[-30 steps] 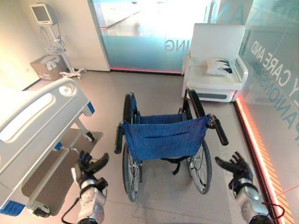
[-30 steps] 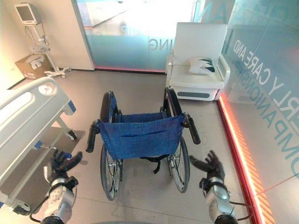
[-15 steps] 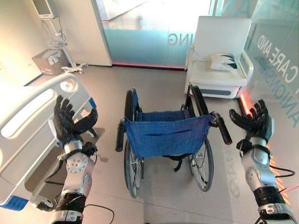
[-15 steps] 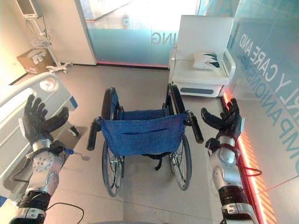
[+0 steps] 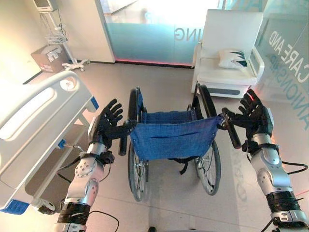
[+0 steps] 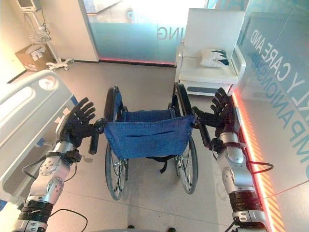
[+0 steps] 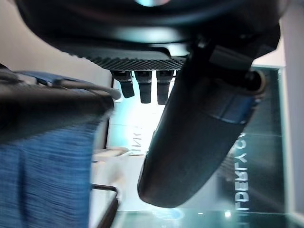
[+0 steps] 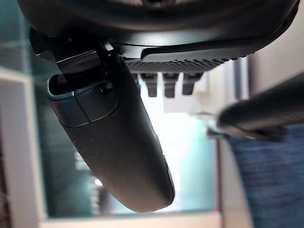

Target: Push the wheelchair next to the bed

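The wheelchair (image 5: 171, 140), with a blue fabric back and black push handles, stands in front of me facing away. The white hospital bed (image 5: 34, 116) lies to its left, a gap of floor between them. My left hand (image 5: 107, 124) is open, fingers spread, just left of the left push handle (image 5: 124, 139), thumb reaching toward its top. My right hand (image 5: 253, 113) is open too, just right of the right push handle (image 5: 231, 131). In the left wrist view the handle (image 7: 47, 102) runs beside the thumb (image 7: 199, 123), not enclosed. The right wrist view shows the same with its handle (image 8: 266, 114).
A white armchair (image 5: 227, 63) with a pillow stands beyond the wheelchair at the back right. A glass wall with an orange floor strip (image 6: 256, 159) runs along the right. A cardboard box (image 5: 48, 59) and a monitor stand (image 5: 50, 19) are at the back left.
Both hands have risen from low beside the wheels to handle height and moved inward next to the push handles. The wheelchair has not moved.
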### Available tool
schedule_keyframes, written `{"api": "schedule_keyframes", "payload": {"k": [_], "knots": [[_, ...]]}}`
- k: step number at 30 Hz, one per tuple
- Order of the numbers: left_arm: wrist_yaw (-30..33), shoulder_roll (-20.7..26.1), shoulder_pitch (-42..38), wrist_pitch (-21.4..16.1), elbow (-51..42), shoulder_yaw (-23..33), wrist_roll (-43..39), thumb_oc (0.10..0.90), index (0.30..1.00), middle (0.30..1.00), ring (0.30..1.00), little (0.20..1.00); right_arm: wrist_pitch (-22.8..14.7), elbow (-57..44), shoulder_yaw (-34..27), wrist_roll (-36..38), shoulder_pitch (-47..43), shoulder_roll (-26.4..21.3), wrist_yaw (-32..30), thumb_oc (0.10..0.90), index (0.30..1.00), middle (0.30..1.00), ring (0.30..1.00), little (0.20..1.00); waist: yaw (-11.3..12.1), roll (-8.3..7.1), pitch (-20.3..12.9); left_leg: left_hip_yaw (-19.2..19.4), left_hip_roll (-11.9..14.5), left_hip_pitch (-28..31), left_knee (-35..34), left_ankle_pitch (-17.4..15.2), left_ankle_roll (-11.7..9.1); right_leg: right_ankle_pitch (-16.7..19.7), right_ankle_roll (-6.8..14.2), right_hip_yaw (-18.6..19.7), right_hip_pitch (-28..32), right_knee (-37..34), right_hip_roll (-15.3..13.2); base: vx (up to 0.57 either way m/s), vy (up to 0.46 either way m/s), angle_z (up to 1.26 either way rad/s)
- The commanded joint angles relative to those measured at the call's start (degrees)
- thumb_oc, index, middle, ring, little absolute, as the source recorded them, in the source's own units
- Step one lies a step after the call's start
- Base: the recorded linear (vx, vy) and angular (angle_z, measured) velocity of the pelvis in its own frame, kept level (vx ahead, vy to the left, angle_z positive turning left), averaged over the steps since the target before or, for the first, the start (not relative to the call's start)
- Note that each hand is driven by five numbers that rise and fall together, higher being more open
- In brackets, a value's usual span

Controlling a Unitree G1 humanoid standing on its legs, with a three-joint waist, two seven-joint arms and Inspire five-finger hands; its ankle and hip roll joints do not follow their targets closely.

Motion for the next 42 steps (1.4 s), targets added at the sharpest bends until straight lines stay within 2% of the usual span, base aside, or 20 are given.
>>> {"api": "schedule_keyframes", "payload": {"k": [1, 9, 13, 18, 21, 26, 30, 31, 32, 37, 42], "knots": [[1.15, 8.25, -1.92, -1.95, -4.27, 2.66, 4.6, 0.8, 0.9, 0.9, 0.9, 0.9, -0.62, -6.68, -0.63, -2.79, -1.54, -5.74, 2.96, 0.8, 0.9, 0.9, 0.9, 0.9, -0.2, -2.75, -4.14, 0.8, -2.69, 0.32, 0.19, -2.09, 0.31, 1.11, -0.32, 1.43, 1.0, 0.13, -0.46, 0.0, 0.0, 0.0], [6.3, 11.4, -2.35, 2.73, -3.61, 1.12, 14.71, 0.8, 0.9, 0.9, 0.9, 0.9, 7.46, -5.19, 2.03, -5.36, -1.24, -7.92, 4.45, 0.8, 0.9, 0.9, 0.9, 0.9, -0.45, -2.81, -3.75, 0.99, -2.74, 0.08, 0.19, -1.85, 0.21, 1.37, -0.09, 1.6, 0.67, 0.13, -0.38, -0.02, -0.003, 0.0], [8.65, 12.29, -3.87, 5.98, -2.56, -0.91, 20.03, 0.8, 0.9, 0.9, 0.9, 0.9, 10.71, -2.71, 3.89, -9.96, -2.28, -9.09, 3.88, 0.8, 0.9, 0.9, 0.9, 0.9, -0.61, -2.89, -3.56, 1.06, -2.69, 0.1, 0.19, -1.8, 0.14, 1.51, -0.05, 1.7, 0.64, 0.13, -0.3, 0.0, 0.0, 0.0], [7.97, 11.99, -5.95, 8.66, -1.76, -3.77, 19.18, 0.8, 0.9, 0.9, 0.9, 0.9, 13.46, -0.64, 6.16, -13.73, -5.42, -9.98, 2.07, 0.8, 0.9, 0.9, 0.9, 0.9, -0.81, -2.8, -3.19, 1.2, -2.7, 0.31, 0.19, -1.86, 0.17, 1.61, -0.09, 2.01, 0.7, 0.13, -0.19, 0.0, 0.0, 0.0], [8.41, 10.03, -8.78, 8.81, 0.99, -6.9, 17.51, 0.8, 0.9, 0.9, 0.9, 0.9, 15.79, 1.5, 9.25, -15.86, -8.77, -9.1, 1.43, 0.8, 0.9, 0.9, 0.9, 0.9, -0.92, -2.8, -3.05, 1.13, -2.81, 0.44, 0.19, -1.94, 0.25, 1.68, -0.13, 2.37, 0.76, 0.13, -0.09, 0.0, -0.002, -0.01], [9.07, 7.79, -14.1, 11.61, 6.79, -12.41, 18.13, 0.8, 0.9, 0.9, 0.9, 0.9, 17.43, 5.41, 14.01, -16.24, -14.54, -7.88, -0.15, 0.8, 0.9, 0.9, 0.9, 0.9, -1.09, -2.8, -3.08, 1.24, -2.84, 0.58, 0.19, -2.03, 0.27, 1.68, -0.05, 2.4, 0.85, 0.13, -0.11, 0.0, -0.003, -0.04], [8.08, 7.7, -17.12, 14.94, 10.52, -15.56, 19.15, 0.8, 0.9, 0.9, 0.9, 0.9, 18.7, 7.37, 16.8, -16.7, -19.07, -7.36, -1.62, 0.8, 0.9, 0.9, 0.9, 0.9, -0.97, -2.67, -3.03, 1.24, -2.89, 0.67, 0.19, -2.02, 0.27, 1.73, -0.04, 2.38, 0.92, 0.13, -0.1, 0.0, 0.0, -0.01], [6.88, 8.19, -18.07, 17.07, 11.44, -16.51, 19.73, 0.8, 0.9, 0.9, 0.9, 0.9, 19.28, 7.78, 17.55, -17.46, -20.46, -7.21, -1.72, 0.8, 0.9, 0.9, 0.9, 0.9, -0.89, -2.57, -3.09, 1.19, -2.96, 0.65, 0.19, -2.04, 0.3, 1.7, -0.02, 2.4, 0.89, 0.13, -0.08, 0.0, 0.0, 0.0], [6.79, 8.29, -18.2, 17.24, 11.53, -16.61, 19.72, 0.8, 0.9, 0.9, 0.9, 0.9, 19.43, 7.79, 17.64, -17.42, -20.66, -7.24, -1.79, 0.8, 0.9, 0.9, 0.9, 0.9, -0.88, -2.57, -3.08, 1.18, -2.97, 0.65, 0.19, -2.04, 0.3, 1.7, -0.02, 2.41, 0.89, 0.13, -0.08, 0.0, 0.0, 0.0], [3.78, 9.93, -20.59, 24.48, 12.81, -17.91, 21.63, 0.8, 0.9, 0.9, 0.9, 0.9, 25.31, 9.36, 20.64, -19.98, -25.8, -7.76, -0.44, 0.8, 0.9, 0.9, 0.9, 0.9, -0.18, -2.47, -3.04, 0.85, -3.08, 0.63, 0.19, -1.96, 0.27, 1.58, 0.05, 2.23, 1.01, 0.13, -0.1, 0.0, 0.0, 0.0], [5.26, 10.7, -22.7, 28.46, 16.81, -19.39, 26.24, 0.8, 0.9, 0.9, 0.9, 0.9, 28.93, 11.14, 23.04, -20.61, -28.61, -7.55, 1.3, 0.8, 0.9, 0.9, 0.9, 0.9, 0.25, -2.65, -3.08, 0.48, -3.32, 0.49, 0.19, -1.91, 0.33, 1.42, 0.02, 1.81, 1.12, 0.13, -0.17, 0.0, 0.0, 0.0]]}}
